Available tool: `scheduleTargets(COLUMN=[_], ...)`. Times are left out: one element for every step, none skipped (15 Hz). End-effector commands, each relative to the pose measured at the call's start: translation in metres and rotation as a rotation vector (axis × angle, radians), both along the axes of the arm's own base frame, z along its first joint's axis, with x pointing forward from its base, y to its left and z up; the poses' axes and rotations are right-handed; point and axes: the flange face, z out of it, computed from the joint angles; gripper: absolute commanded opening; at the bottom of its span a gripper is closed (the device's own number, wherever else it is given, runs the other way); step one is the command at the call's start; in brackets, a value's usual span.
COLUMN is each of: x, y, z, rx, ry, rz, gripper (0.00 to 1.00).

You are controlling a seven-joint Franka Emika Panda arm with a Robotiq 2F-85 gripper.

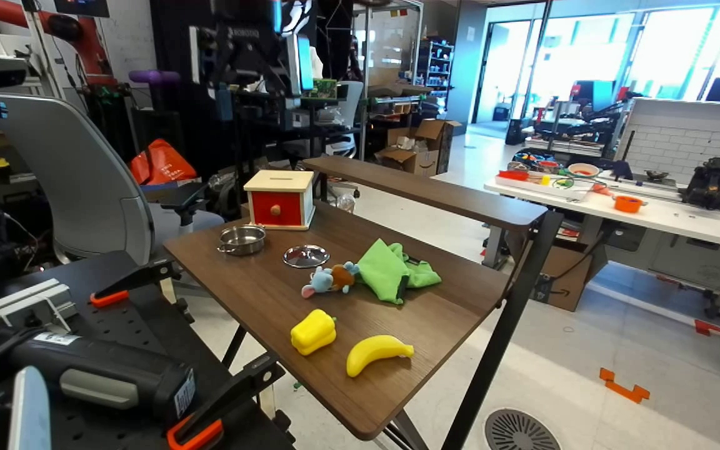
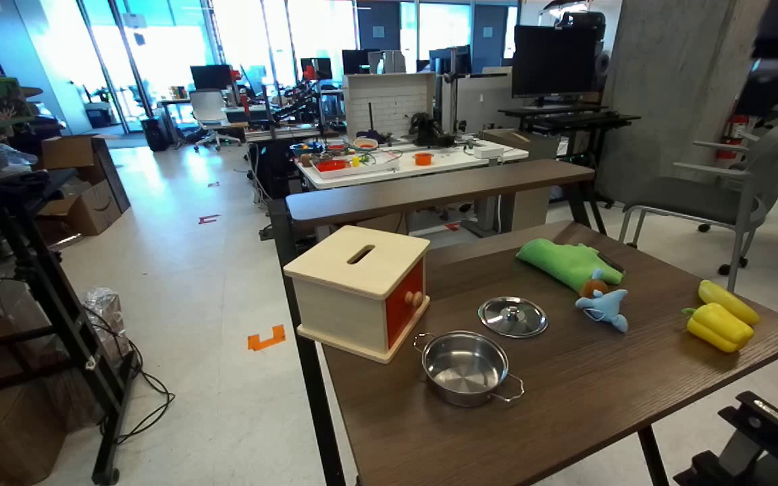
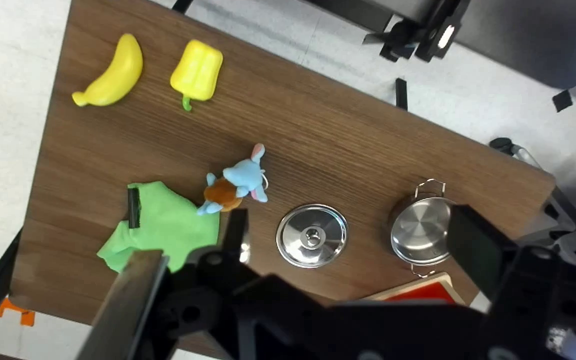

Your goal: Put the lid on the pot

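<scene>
The silvery round lid (image 1: 306,256) lies flat on the brown table with its knob up, and shows in an exterior view (image 2: 512,317) and the wrist view (image 3: 312,236). The silvery pot (image 1: 242,242) stands upright and uncovered beside it, with two wire handles; it shows in an exterior view (image 2: 465,378) and the wrist view (image 3: 419,230). My gripper (image 1: 257,103) is open and empty, high above the table. In the wrist view the gripper's fingers (image 3: 350,225) are wide apart; the lid appears between them, and one finger hides part of the pot's edge.
A wooden box with a red front (image 2: 362,297) stands close to the pot. A blue-and-brown plush toy (image 3: 240,180) and a green cloth (image 3: 178,225) lie on the lid's other side. A yellow pepper (image 1: 314,332) and a banana (image 1: 377,354) lie farther along. A raised shelf (image 1: 422,187) runs along one table edge.
</scene>
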Motion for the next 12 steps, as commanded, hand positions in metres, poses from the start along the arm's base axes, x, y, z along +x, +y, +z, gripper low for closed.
scheduleTargets(x=[0.05,0.061,0.072,0.081,0.091,0.099,0.108,0.117,0.126,0.133,0.14,0.147], y=[0.026,0.035,0.045,0.055,0.066,0.074,0.081,0.087,0.092,0.096,0.098,0.1], z=[-0.063,-0.082,-0.101,-0.117,-0.132,-0.145,-0.157,-0.167,-0.177,-0.184,-0.192,-0.2], rx=[-0.011,-0.011,-0.013,-0.014,-0.014,-0.02,-0.022,-0.028,-0.039,-0.047,-0.057,-0.066], ry=[0.0,0.013,0.022,0.033,0.04,0.048,0.058,0.069,0.077,0.079,0.078,0.08], rz=[0.072,0.093,0.113,0.133,0.155,0.173,0.189,0.202,0.211,0.221,0.229,0.235], gripper=[1.0,1.0,1.0,1.0,1.0,1.0,1.0,1.0,1.0,1.0,1.0,1.0])
